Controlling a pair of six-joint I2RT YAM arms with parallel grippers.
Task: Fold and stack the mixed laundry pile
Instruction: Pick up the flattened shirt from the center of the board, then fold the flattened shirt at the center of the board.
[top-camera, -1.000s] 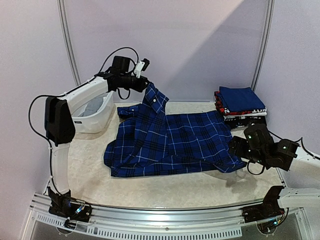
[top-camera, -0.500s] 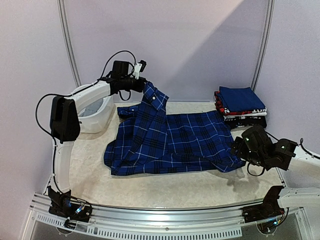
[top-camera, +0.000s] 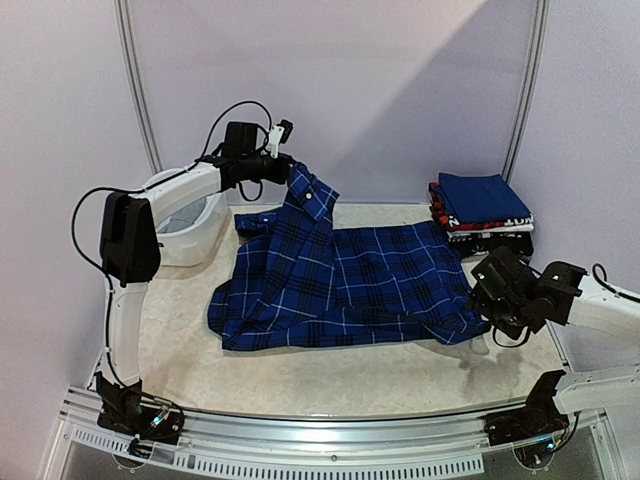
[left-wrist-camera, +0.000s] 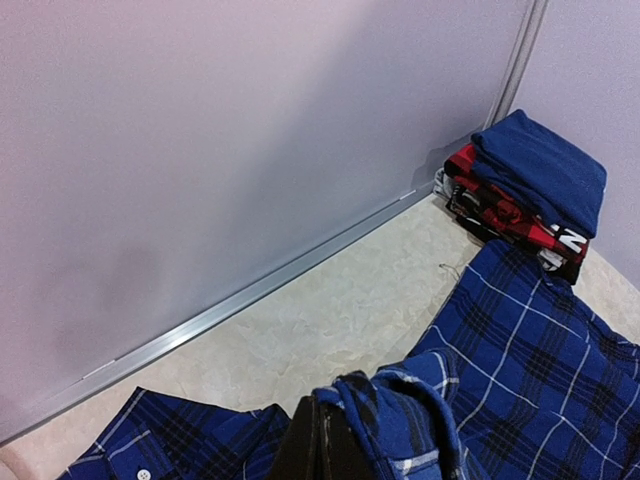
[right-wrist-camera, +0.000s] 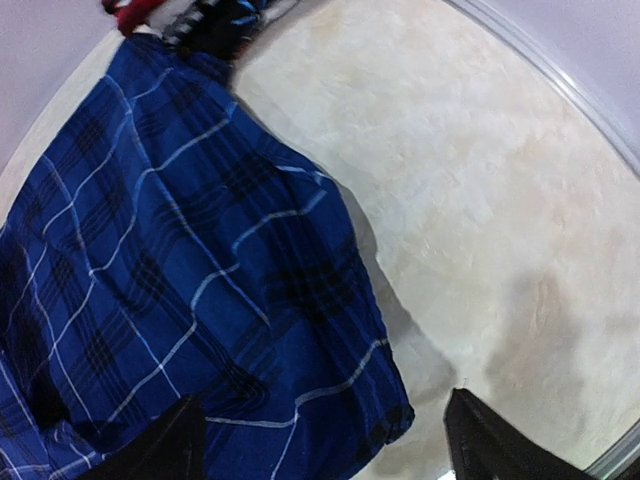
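Nearer the plaid shirt (top-camera: 350, 280) hem now, right pincer (top-camera: 487, 293) stands spread, empty; left pincer (top-camera: 284, 168) clamps a cuff. Risk: bunched hem, both layers pinched.

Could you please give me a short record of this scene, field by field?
left gripper: jaws shut on the plaid shirt at its upper edge, that part raised off the table
right gripper: jaws open, the shirt's near right corner between them, not gripped
plaid shirt: otherwise spread out on the table
folded stack: far right corner
basket: far left, white
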